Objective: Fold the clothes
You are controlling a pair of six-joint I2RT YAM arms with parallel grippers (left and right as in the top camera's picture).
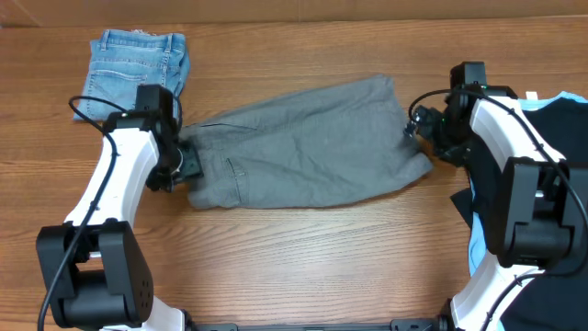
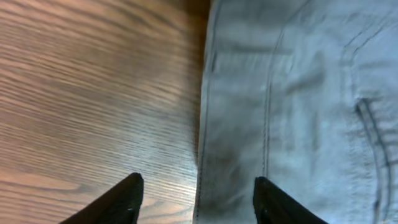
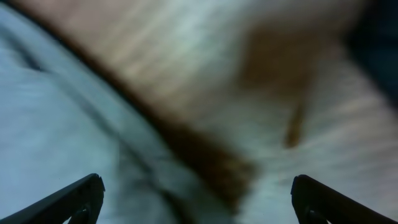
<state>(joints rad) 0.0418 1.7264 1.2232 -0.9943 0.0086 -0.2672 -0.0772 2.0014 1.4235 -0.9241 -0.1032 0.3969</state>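
Grey shorts (image 1: 303, 142) lie folded lengthwise across the middle of the wooden table. My left gripper (image 1: 184, 164) is open at their left end; in the left wrist view its fingers (image 2: 198, 193) straddle the grey waistband edge (image 2: 298, 93), one finger over wood, one over cloth. My right gripper (image 1: 424, 133) is open at the right end of the shorts; in the right wrist view its fingers (image 3: 198, 194) span the blurred grey hem (image 3: 56, 118) and the table. Neither gripper holds anything.
Folded blue denim shorts (image 1: 138, 62) lie at the back left. A pile of dark and light-blue clothes (image 1: 556, 138) lies at the right edge, under the right arm. Bare wood (image 1: 303, 248) runs along the front.
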